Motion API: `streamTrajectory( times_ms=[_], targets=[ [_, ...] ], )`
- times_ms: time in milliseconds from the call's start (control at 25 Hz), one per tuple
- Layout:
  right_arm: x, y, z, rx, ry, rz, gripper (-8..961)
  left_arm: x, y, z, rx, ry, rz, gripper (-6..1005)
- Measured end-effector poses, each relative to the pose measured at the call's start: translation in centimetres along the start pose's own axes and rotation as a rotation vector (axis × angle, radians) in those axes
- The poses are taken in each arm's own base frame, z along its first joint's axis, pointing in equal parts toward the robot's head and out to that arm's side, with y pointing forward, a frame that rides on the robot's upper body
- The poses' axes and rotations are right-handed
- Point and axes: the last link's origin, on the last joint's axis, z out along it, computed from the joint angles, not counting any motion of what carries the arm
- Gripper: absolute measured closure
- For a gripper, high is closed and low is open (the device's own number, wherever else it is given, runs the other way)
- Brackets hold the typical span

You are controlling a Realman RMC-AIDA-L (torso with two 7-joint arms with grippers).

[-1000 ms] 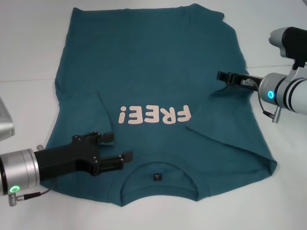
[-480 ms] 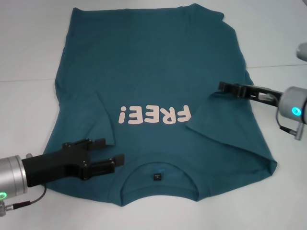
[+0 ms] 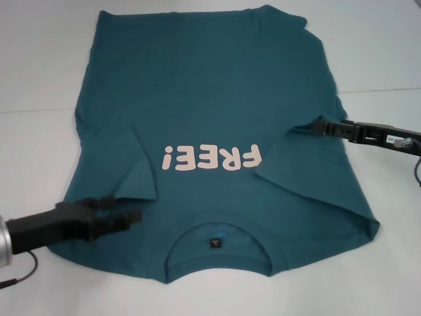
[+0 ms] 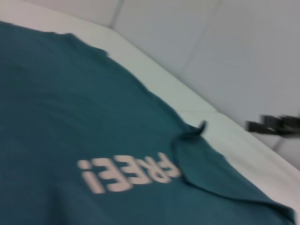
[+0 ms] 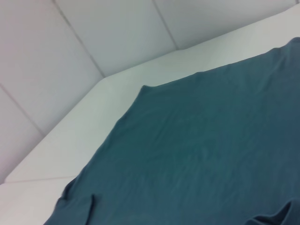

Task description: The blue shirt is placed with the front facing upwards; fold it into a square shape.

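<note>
- The blue shirt (image 3: 217,112) is lying print-up on the bench (image 3: 39,79), both sleeves already turned inward.
- The left pincer (image 3: 122,217) is hovering wide open at the near shoulder.
- The right pincer (image 3: 323,126) is hovering over the opposite sleeve edge.
- Advice: grasp both layers evenly.

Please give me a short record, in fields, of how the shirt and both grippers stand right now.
garment: teal-blue short-sleeved cotton T-shirt, spread flat on the white table
face up: front, with the pale pink "FREE!" print showing
collar: round ribbed collar at the edge nearest the robot
sleeves: both folded inward over the body
left gripper: open, low over the shirt's near left corner
right gripper: at the right edge of the shirt, beside the folded sleeve; open
fold progress: body not yet folded into a square
</note>
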Motion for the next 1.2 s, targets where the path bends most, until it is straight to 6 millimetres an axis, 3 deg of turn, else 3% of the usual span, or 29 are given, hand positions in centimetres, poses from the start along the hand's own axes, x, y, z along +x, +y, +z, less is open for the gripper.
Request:
streamTrajectory(
  times_ms=[280, 480, 1200],
  targets=[
    [-0.4, -0.4, -1.1, -0.021, 0.005, 0.021, 45, -0.6, -3.7, -2.3, 0.226, 0.013, -0.181, 125],
    [-0.6, -0.6, -1.2, -0.012, -0.006, 0.026, 5, -1.2, -4.9, -3.5, 0.304, -0.034, -0.215, 128],
    [-0.7, -0.5, -1.2, -0.014, -0.004, 0.022, 8, -2.0, -5.5, -3.9, 0.344, -0.088, -0.22, 131]
  ],
)
